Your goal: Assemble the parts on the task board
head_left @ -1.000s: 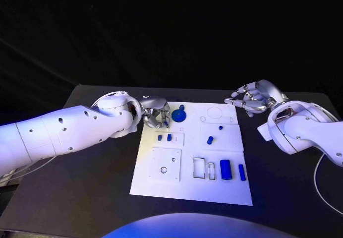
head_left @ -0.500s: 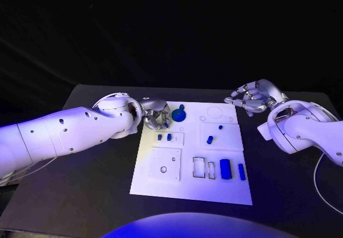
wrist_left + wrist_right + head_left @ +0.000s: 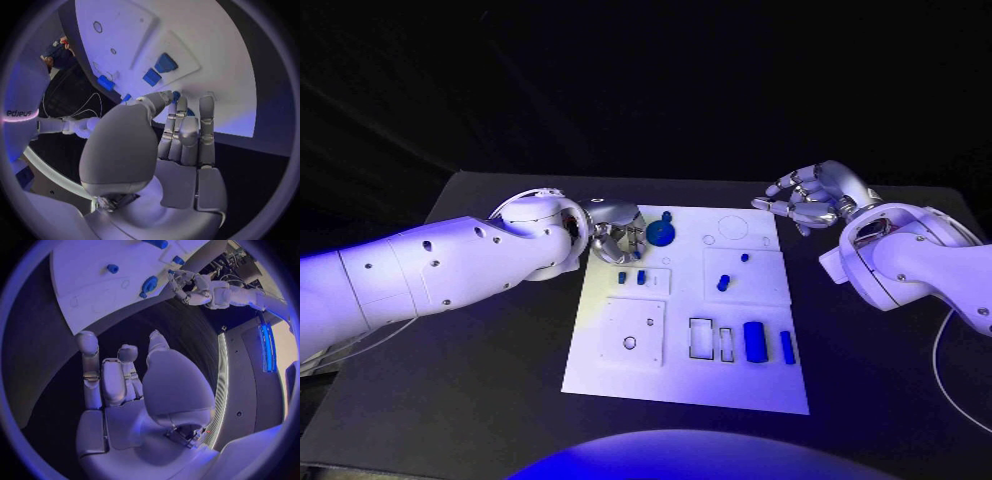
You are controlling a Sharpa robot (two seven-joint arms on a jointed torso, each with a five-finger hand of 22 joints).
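Head view: the task board (image 3: 689, 385) lies flat in the middle of the black table (image 3: 459, 400), long side running away from the robot.
Left hand: the left hand (image 3: 613, 236) sits at the far left corner of the board, fingers curled above the white surface just beside the round blue part (image 3: 661, 233).
Left hand grip: in the left wrist view the fingertips (image 3: 177, 95) are held above the board with a bit of blue showing at them; whether they actually pinch a part cannot be told.
Right hand: the right hand (image 3: 811, 197) hovers off the board's far right corner, above the table, fingers loosely curled and apart, nothing in them.
Right wrist view: palm and fingers (image 3: 88, 347) hang over dark table, well apart from the board.
Parts, far end: the round blue part lies near the far edge; two small blue pieces (image 3: 632, 277) stand side by side closer in on the left.
Parts, middle: a small blue peg (image 3: 724, 283) lies on the right-hand panel.
Parts, near end: a blue block (image 3: 756, 341) and a slim blue bar (image 3: 788, 347) lie side by side toward the right edge.
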